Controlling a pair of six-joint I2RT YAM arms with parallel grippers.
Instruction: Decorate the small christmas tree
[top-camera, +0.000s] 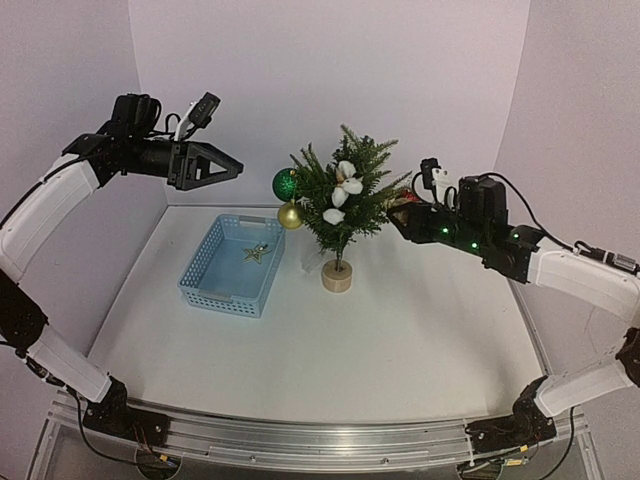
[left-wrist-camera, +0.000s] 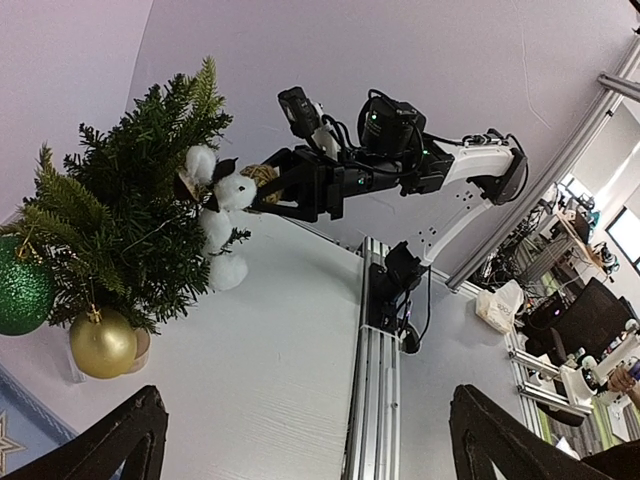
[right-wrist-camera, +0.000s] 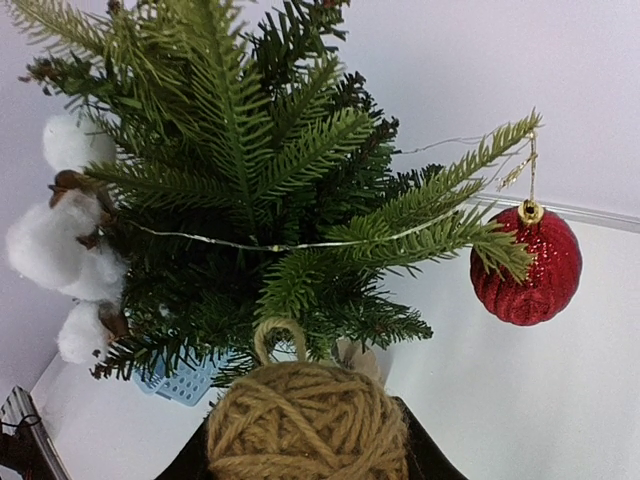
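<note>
The right gripper (top-camera: 400, 213) pinches a ball of tan twine (right-wrist-camera: 305, 425) between its fingers, the ball's loop standing up toward the needles. Right in front of it, almost touching the ball, is the small christmas tree (top-camera: 365, 160): dark green needle branches spreading from a thin trunk that stands upright on a round pale wooden disc (top-camera: 337, 277) near the middle of the white table (top-camera: 400, 340). The gripper meets the tree on its right side, at about mid-height.

The tree already carries a red ribbed glitter bauble (right-wrist-camera: 527, 265) on a right-hand branch tip, a cluster of white cotton bolls (top-camera: 345, 190) at the front, and a green bauble (top-camera: 285, 183) with a gold bauble (top-camera: 291, 215) below it on the left.

The left gripper (top-camera: 235, 168) hangs in the air well left of the tree, at the height of its upper branches, its fingers spread wide and holding nothing. Below it sits a blue basket (top-camera: 205, 290) with a star ornament (top-camera: 256, 252) inside.
</note>
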